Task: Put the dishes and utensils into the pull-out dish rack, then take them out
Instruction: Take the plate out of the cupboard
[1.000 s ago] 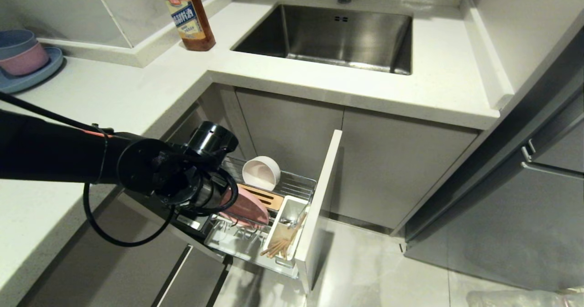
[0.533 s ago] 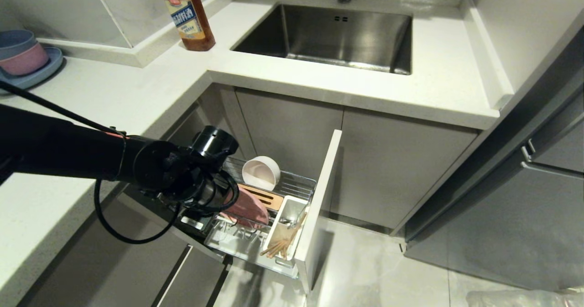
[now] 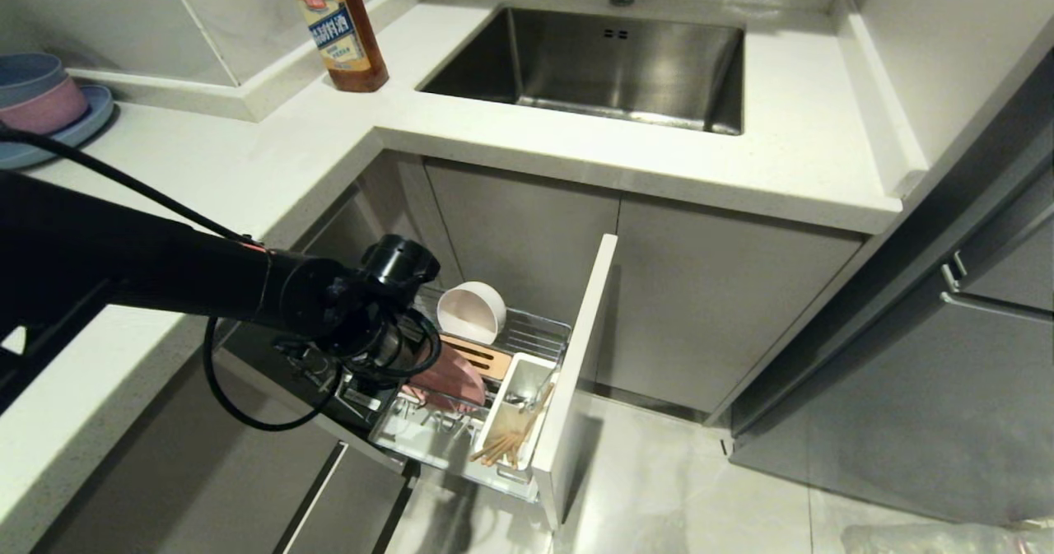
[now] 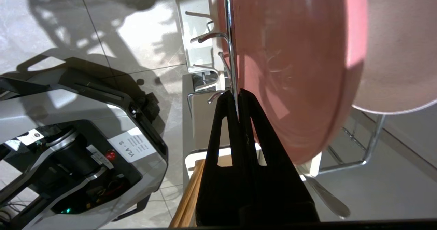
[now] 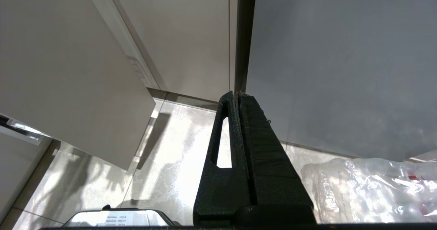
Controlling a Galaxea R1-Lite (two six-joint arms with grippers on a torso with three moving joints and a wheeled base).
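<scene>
My left gripper [image 4: 238, 95] is shut beside the pink plate [image 4: 293, 69], which stands on edge in the pull-out dish rack [image 3: 535, 336]. In the head view the plate [image 3: 457, 377] shows past my black wrist, beside the wooden block [image 3: 486, 356]. Behind it the cream bowl [image 3: 471, 311] rests on its side at the rack's back. The chopsticks [image 3: 504, 443] and the spoon [image 4: 327, 197] stand in the white utensil cup [image 3: 515, 389]. My right gripper [image 5: 236, 95] hangs shut and empty over the floor, outside the head view.
The rack's grey door front [image 3: 580, 356] stands out into the aisle. On the counter are a sauce bottle [image 3: 336, 23], the sink [image 3: 609, 60], and a blue plate with small bowls [image 3: 41, 105]. My base [image 4: 78, 161] is near the rack. A plastic bag [image 5: 368, 185] lies on the floor.
My left arm has reached further out and down toward the rack, and the pink plate has stayed in place among the rack's wires. The bowl and utensils have not moved.
</scene>
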